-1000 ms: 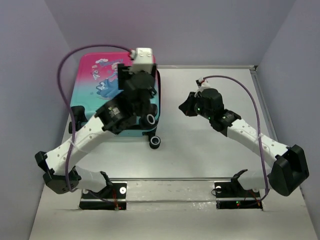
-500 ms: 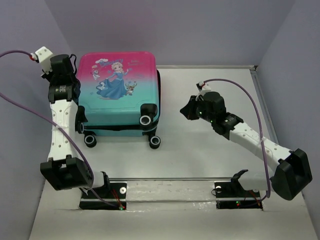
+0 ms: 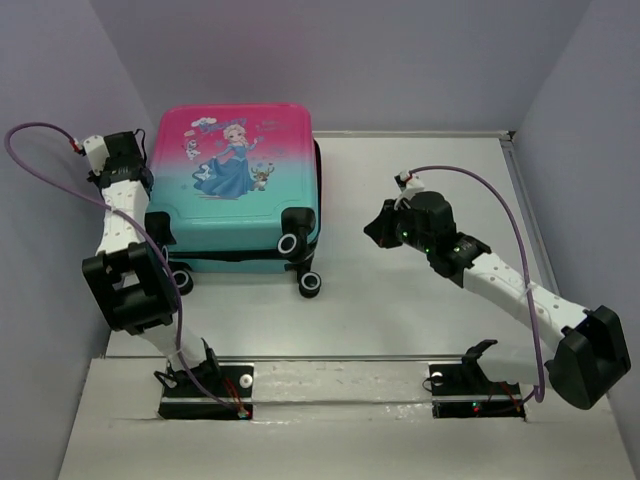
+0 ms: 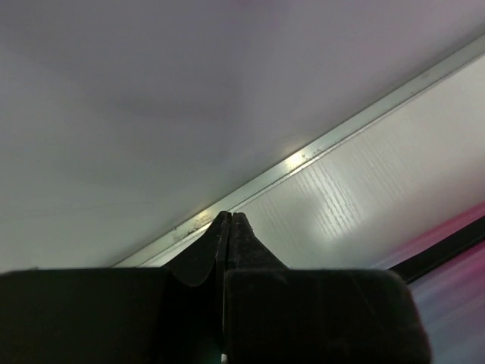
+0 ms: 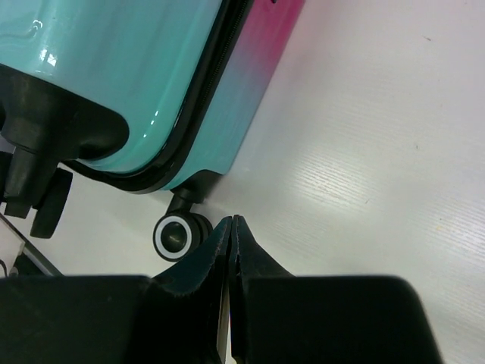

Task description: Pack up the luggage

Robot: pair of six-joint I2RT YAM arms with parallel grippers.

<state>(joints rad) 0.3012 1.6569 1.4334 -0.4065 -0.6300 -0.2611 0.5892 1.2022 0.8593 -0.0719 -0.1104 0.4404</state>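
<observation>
Left gripper (image 4: 229, 220), fingers pressed together on nothing, sits at the table's (image 3: 420, 310) far left edge, just beside the luggage (image 3: 240, 200). Right gripper (image 5: 231, 221), likewise clenched and empty, points at its wheels from mid-table. The luggage lies closed and flat in the far left corner.

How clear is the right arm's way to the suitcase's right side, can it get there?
Probably yes. The right gripper, shut, hangs beside the suitcase, with only bare table between them. Its wrist view shows a wheel close ahead and nothing across the path.
</observation>
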